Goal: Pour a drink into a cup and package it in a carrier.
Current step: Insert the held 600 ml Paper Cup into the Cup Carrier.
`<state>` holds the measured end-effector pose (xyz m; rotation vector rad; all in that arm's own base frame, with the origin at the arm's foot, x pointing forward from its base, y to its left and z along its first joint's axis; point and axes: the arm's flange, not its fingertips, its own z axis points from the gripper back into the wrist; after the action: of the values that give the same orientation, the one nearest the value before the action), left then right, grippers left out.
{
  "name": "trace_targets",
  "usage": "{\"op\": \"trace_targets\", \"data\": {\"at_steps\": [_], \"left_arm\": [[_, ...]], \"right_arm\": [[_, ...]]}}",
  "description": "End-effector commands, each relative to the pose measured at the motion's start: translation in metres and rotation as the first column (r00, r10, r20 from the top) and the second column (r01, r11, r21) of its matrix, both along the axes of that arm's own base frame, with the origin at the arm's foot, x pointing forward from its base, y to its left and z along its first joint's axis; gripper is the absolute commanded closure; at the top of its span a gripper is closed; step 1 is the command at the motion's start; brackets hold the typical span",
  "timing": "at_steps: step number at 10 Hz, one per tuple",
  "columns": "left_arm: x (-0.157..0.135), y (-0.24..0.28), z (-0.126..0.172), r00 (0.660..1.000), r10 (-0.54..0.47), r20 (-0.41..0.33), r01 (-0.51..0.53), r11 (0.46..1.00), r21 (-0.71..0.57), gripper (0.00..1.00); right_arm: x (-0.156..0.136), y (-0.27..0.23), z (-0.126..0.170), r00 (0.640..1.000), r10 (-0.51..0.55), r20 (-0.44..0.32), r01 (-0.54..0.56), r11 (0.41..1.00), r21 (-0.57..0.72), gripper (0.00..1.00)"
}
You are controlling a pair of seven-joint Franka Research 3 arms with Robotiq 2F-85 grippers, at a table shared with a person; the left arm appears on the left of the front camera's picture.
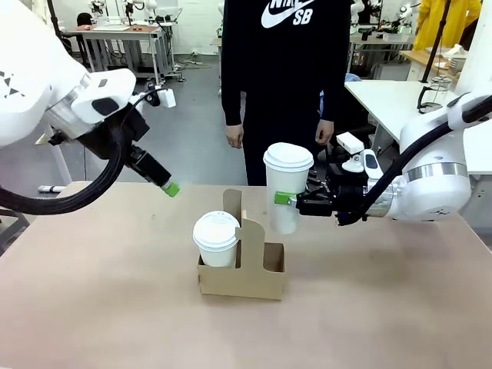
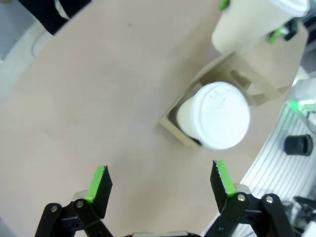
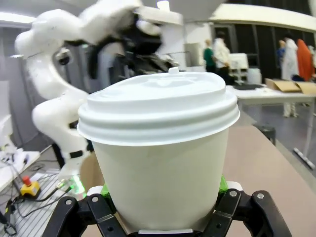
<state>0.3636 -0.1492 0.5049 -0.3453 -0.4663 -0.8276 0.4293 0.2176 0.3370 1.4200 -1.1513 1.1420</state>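
Right claw pinching the cup a bit below its middle, fingers level, arm reaching in from the worktop's right edge. Close up in right wrist view: claw w/ green pads pressed on both sides of the cup. Upright, lid seated flat. Drink hidden under that lid, so can't tell fill level. Held clear of the worktop, base just above and just behind the carrier, on the side right of its tall handle divider. Whether straight over the empty slot, can't tell. Carrier standing about mid-worktop. Second cup, also lidded, sitting in the slot left of the divider.

Left claw spread wide, gripping nothing, hanging in the air over the worktop's far-left part, well apart from the carrier. In left wrist view: claw w/ jaws wide apart, looking down on bare worktop. Beyond the fingertips, carrier w/ second cup in it. Held cup just past the handle, other arm's green pad on its side.

Person standing at the far edge in a dark top, hands hanging by the sides.
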Motion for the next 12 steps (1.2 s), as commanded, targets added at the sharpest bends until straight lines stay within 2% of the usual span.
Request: {"op": "trace_targets", "data": {"at_steps": [1,3,6,7,12], "left_arm": [[0.009,0.045,-0.023,0.999,-0.019,0.030,0.021,0.997,-0.080,0.00],[0.020,0.082,-0.040,0.999,0.019,0.051,-0.015,0.996,-0.089,0.00],[0.028,0.109,-0.058,0.990,-0.051,0.129,0.074,0.982,-0.176,0.00],[0.027,0.105,-0.039,0.998,0.018,0.062,-0.012,0.995,-0.101,0.00],[0.027,0.105,-0.039,0.998,0.018,0.062,-0.012,0.995,-0.101,0.00]], "right_arm": [[-0.008,0.000,-0.001,0.991,0.110,0.078,-0.113,0.993,0.042,0.19],[-0.009,0.009,-0.006,0.981,0.183,0.070,-0.186,0.982,0.034,0.19],[-0.004,0.023,-0.027,0.982,0.177,0.060,-0.180,0.982,0.055,0.19],[-0.004,0.025,-0.032,0.983,0.172,0.062,-0.176,0.983,0.061,0.19],[-0.005,0.028,-0.058,0.987,0.151,0.059,-0.156,0.984,0.082,0.19]]}}
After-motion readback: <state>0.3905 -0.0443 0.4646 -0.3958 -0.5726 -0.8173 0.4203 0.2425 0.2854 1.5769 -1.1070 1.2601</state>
